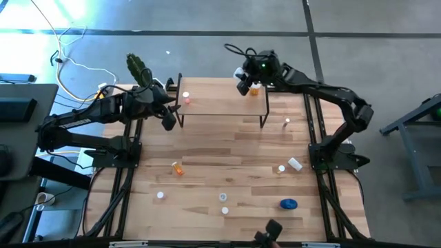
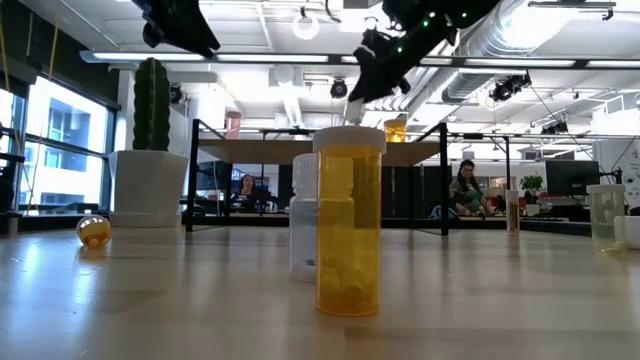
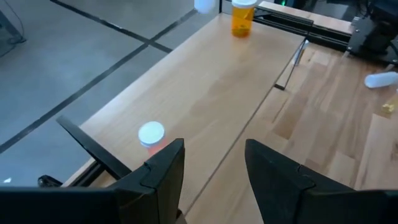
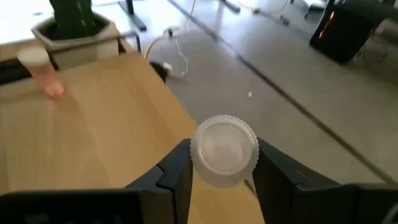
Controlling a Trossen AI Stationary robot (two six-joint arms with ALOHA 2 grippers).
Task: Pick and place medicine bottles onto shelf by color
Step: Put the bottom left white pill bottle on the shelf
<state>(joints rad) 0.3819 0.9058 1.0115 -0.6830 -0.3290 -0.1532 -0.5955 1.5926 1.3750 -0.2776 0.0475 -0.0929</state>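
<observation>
Two bottles stand on the shelf. At its left end, just beyond the left gripper, is a pink bottle with a white cap; the fingers are parted with nothing between them, and the bottle stands upright just ahead of the left finger. At the shelf's right end the right gripper holds a white bottle in the air beside an orange bottle. In the right wrist view only the cap shows between the pads; the body is hidden beneath it. The low view shows the orange bottle standing on the board beside the gripper.

Beside the left gripper, off the table's far left corner, a cactus stands in a white pot.

On the table nearer the front, well apart from both grippers, lie the other bottles: an orange one on its side, several small white-capped ones, a squat blue bottle, and a clear one lying near the right arm's base. The low view shows an amber bottle close to the lens holding pale tablets at its bottom, with a white bottle partly hidden behind it. No label or writing can be read on any bottle. The small ones are too tiny in the high view to tell their contents.
</observation>
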